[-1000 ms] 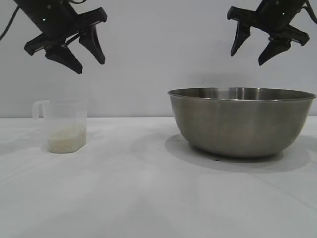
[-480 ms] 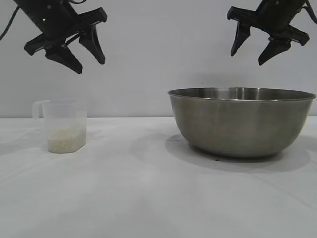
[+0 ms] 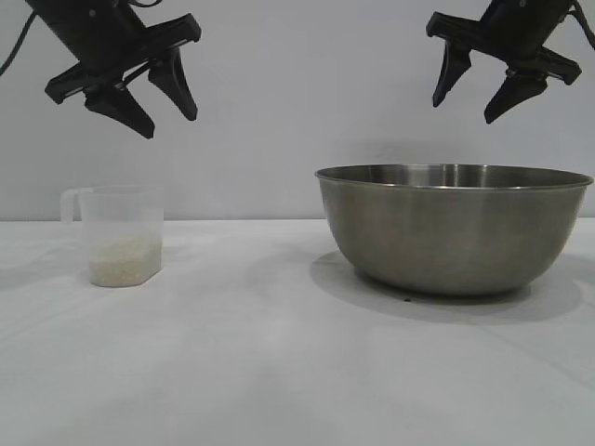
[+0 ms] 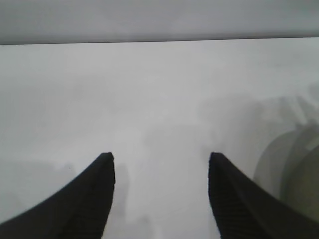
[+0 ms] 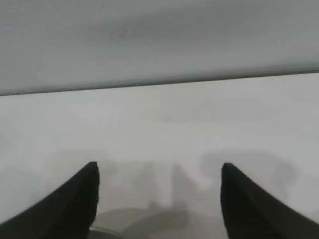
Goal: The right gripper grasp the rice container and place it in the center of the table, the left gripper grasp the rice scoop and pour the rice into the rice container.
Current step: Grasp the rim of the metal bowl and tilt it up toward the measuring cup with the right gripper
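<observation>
The rice container (image 3: 454,228), a wide steel bowl, stands on the white table (image 3: 279,372) at the right. At the left stands the rice scoop (image 3: 121,223), a small clear cup, upright, with rice (image 3: 121,262) in its bottom. My left gripper (image 3: 170,125) hangs open well above the scoop, holding nothing; its wrist view shows the open left gripper (image 4: 162,157) over bare table. High over the bowl my right gripper (image 3: 463,111) is open and empty. In its wrist view the right gripper (image 5: 159,167) has the bowl's rim (image 5: 149,221) blurred just below it.
A plain pale wall (image 3: 297,111) runs behind the table. A stretch of bare tabletop separates the cup from the bowl, and more lies in front of both.
</observation>
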Motion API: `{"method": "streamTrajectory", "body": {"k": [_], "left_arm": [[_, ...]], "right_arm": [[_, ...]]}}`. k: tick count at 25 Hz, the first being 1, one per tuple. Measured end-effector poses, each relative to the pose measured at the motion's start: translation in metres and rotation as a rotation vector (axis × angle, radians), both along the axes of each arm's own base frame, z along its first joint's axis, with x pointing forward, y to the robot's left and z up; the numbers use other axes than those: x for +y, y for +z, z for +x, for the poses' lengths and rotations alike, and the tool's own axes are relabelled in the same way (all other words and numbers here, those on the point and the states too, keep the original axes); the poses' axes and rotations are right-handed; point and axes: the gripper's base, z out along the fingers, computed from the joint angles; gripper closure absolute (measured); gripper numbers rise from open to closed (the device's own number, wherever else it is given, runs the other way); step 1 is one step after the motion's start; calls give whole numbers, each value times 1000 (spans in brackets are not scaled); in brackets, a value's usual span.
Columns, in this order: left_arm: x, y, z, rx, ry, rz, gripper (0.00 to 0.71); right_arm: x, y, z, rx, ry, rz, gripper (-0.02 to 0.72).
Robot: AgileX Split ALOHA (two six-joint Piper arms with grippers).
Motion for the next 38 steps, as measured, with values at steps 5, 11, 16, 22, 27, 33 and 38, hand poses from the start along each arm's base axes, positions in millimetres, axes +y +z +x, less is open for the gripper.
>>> {"method": "streamTrajectory", "body": {"k": [5, 11, 16, 22, 27, 33, 38], "left_arm": [[0, 0, 0, 0, 0, 0, 357], [0, 0, 0, 0, 0, 0, 357], [0, 0, 0, 0, 0, 0, 357], [0, 0, 0, 0, 0, 0, 357], [0, 0, 0, -1, 1, 0, 357], [0, 0, 0, -1, 1, 0, 357], [0, 0, 0, -1, 1, 0, 357]], "right_arm": [[-6, 11, -20, 152, 95, -82, 261], [-14, 7, -24, 215, 75, -165, 261], [-13, 2, -22, 233, 62, -165, 261], [1, -24, -15, 295, 86, -171, 261], [2, -41, -17, 342, 101, -212, 261], [0, -65, -26, 426, 107, -231, 261], [2, -79, -32, 472, 115, -231, 261]]}}
